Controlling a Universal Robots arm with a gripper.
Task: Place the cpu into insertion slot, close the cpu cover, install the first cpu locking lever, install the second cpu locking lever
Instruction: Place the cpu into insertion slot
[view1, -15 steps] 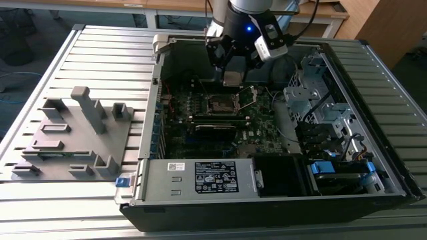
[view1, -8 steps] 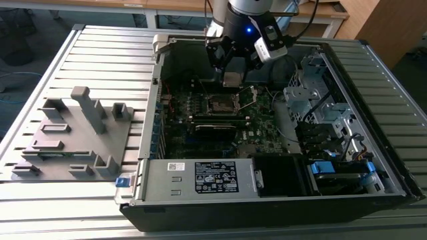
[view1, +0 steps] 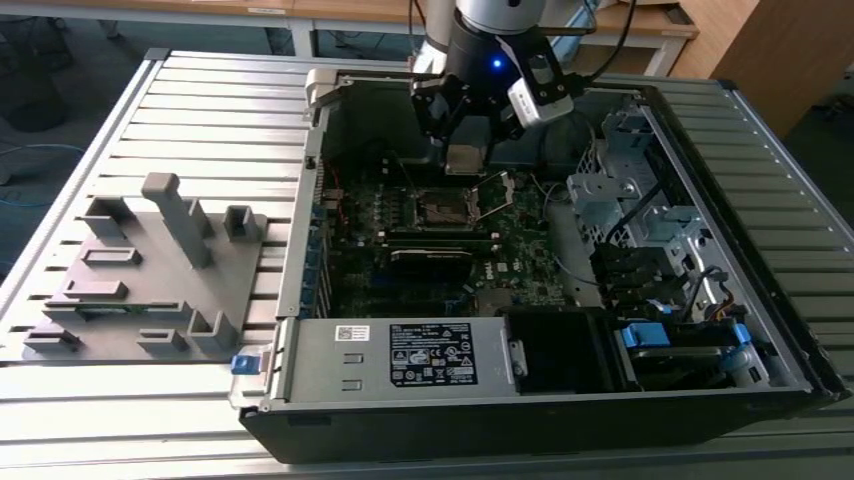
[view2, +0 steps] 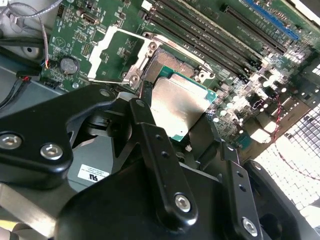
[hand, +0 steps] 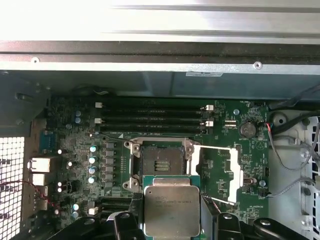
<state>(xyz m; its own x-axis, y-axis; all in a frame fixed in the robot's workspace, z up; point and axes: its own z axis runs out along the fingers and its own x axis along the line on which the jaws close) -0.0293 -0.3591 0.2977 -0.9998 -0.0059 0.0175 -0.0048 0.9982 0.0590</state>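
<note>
Silvery-grey metal is held between the fingers of the end effector (hand: 172, 224): the cpu (hand: 171, 209) is gripped by two opposite edges, face up and roughly level, and is carried clear of the motherboard (hand: 225, 150). The insertion slot (hand: 161, 165) is seen in the first wrist view just beyond the chip's leading edge, between the chip and the long black memory slots (hand: 150, 114), so the cpu is judged to be short of the slot and not yet over it. The chip is square, with no long axis, and its edges are roughly parallel to the slot's rim. The cpu cover (hand: 221, 167) is swung open and lies just beside the slot, so the slot is left uncovered and dark contacts are shown in it. Room around the slot is judged tight, with small parts and the open cover close by. The board is mounted in an open computer case (view1: 441, 355), which is carried on a slatted metal desk (view1: 200, 90) toward the exterior view's right edge, close beside a grey fixture (view1: 147, 270).
</note>
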